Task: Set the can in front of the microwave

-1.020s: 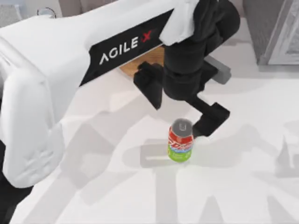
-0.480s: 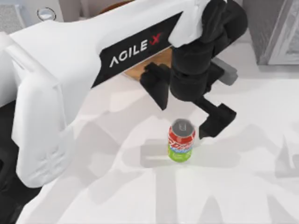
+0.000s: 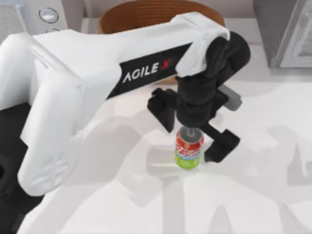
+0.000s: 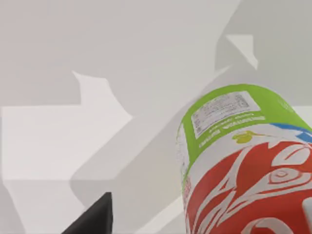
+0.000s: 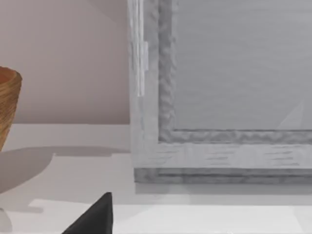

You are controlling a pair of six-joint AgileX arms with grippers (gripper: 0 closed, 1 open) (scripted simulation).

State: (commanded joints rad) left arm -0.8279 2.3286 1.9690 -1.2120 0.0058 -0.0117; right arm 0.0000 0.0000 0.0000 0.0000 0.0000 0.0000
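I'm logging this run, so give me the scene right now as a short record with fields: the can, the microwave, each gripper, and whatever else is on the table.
can: upright on the white table, near the middle
microwave: far left corner, well away from the can
left gripper: over the can, open, one finger on each side, not closed on it
right gripper: facing the grey box, one fingertip in the right wrist view
other things: woven bowl at the far edge; grey box at far right
task status: can not yet gripped

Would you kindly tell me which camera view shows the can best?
The top view: the can stands upright and whole on the table, beneath the left gripper. The left wrist view shows just its side close up; the right wrist view faces a grey box.
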